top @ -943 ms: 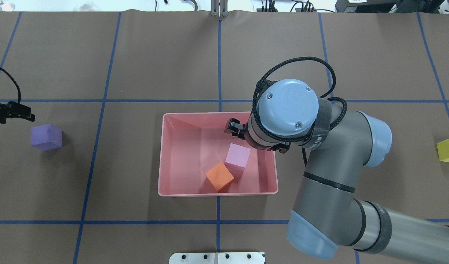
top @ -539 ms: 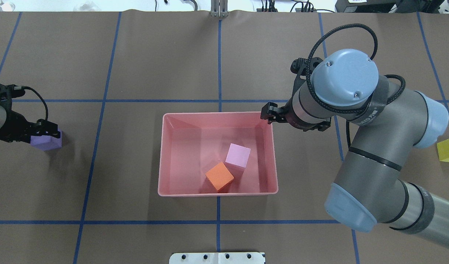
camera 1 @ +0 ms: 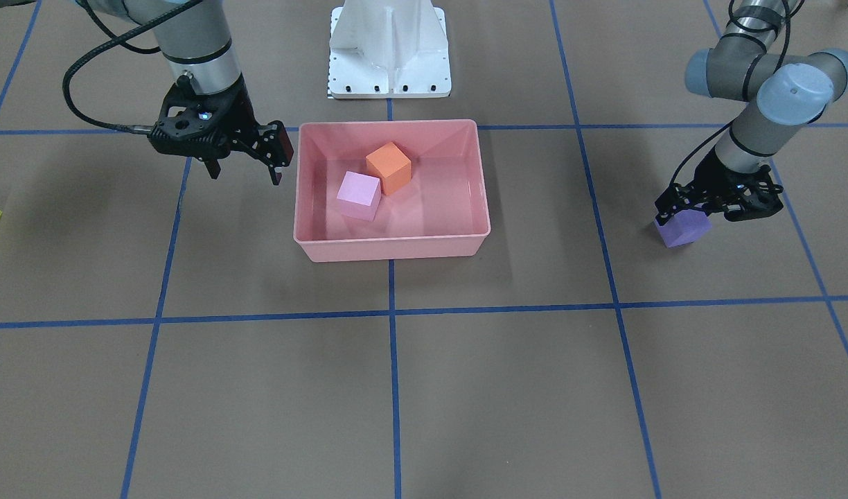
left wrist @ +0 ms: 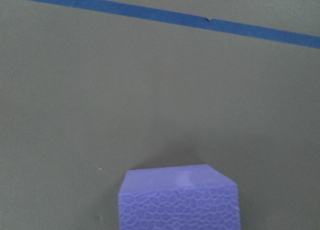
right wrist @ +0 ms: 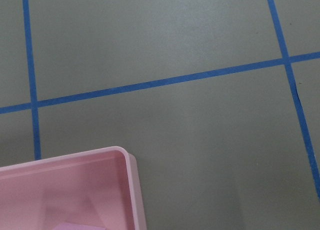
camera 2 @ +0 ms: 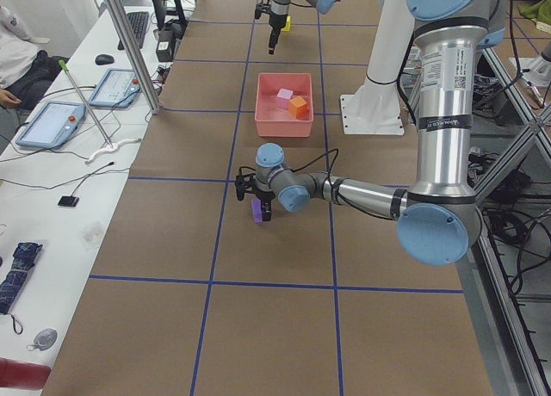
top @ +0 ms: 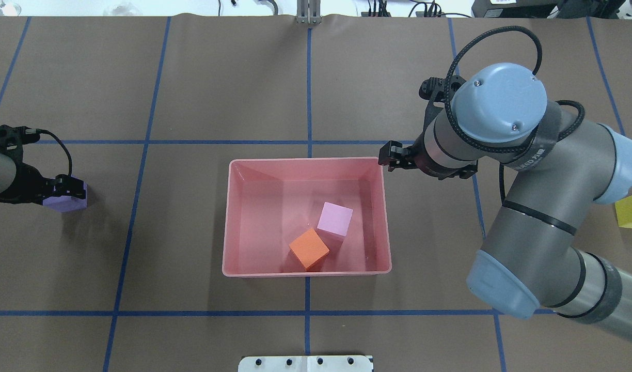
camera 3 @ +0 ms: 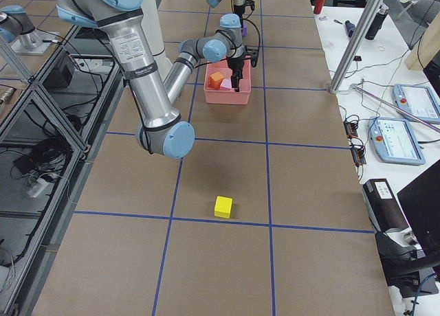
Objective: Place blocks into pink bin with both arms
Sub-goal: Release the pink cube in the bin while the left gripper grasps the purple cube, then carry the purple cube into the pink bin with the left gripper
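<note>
The left gripper [camera 1: 687, 211] sat low over the purple block [camera 1: 682, 230] on the tabletop [camera 1: 465, 388], well apart from the bin [camera 1: 389, 249]. Its jaws were not yet clamped, and it should probably squeeze two flat sides evenly before lifting. The right gripper [camera 1: 246, 174] hung beside the bin, jaws apart and empty. Only the right side view showed the whole yellow block [camera 3: 223, 207]; the front view caught a corner.
</note>
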